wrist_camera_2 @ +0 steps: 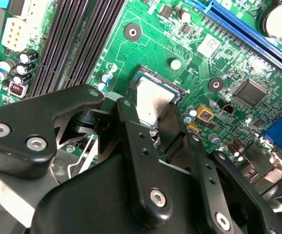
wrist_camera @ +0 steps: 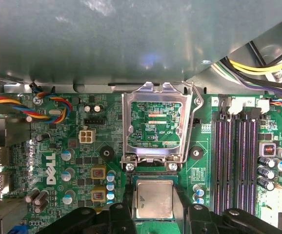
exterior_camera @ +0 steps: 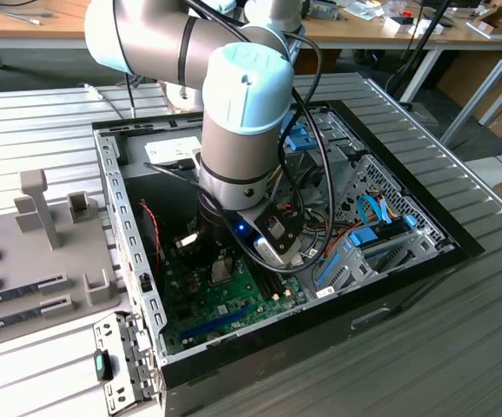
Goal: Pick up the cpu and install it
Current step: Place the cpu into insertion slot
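You've got the tool [wrist_camera_2: 153, 127] low over the motherboard [wrist_camera_2: 155, 44] now, inside the open computer case [exterior_camera: 129, 234], which sits on the counter [exterior_camera: 459, 347]. Look at the first wrist view: the cpu [wrist_camera: 154, 199] lies flat and square right between your two black fingers [wrist_camera: 119, 214], one on either side of it. The second wrist view tells the same story, with the silver top of the cpu [wrist_camera_2: 153, 100] showing just past the fingertips [wrist_camera_2: 131, 122]. The fingers look closed in on the chip's edges, so I'd call it gripped, though the actual contact is hidden behind the finger bodies.

Here's the relation that matters: the chip is over the socket, and the hinged metal socket frame [wrist_camera: 155, 124] stands swung open just beyond it, on the side away from the tool. The black memory slots [wrist_camera: 238, 161] run alongside. Whether the chip is fully seated or a hair above the socket, you can't tell from here.
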### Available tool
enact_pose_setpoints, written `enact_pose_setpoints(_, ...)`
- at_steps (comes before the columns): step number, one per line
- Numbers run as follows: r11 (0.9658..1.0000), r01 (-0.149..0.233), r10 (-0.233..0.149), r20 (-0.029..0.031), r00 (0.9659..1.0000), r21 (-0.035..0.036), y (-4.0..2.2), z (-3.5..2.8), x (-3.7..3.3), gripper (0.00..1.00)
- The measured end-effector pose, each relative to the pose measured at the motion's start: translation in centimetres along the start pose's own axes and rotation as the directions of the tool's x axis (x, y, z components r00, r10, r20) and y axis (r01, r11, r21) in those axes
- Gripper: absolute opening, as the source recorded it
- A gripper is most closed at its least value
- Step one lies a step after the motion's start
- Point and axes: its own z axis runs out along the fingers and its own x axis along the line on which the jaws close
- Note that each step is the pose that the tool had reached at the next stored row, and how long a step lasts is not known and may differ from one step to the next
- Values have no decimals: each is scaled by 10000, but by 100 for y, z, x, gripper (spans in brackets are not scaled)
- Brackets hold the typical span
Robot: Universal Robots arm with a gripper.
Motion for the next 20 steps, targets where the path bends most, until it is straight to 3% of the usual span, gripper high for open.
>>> enact_pose_setpoints(12,10000,0,0,0,10000,-1,0,3,-1,41)
enact_pose_setpoints(20,10000,-1,1,9,10000,-21,-15,-44,12,41)
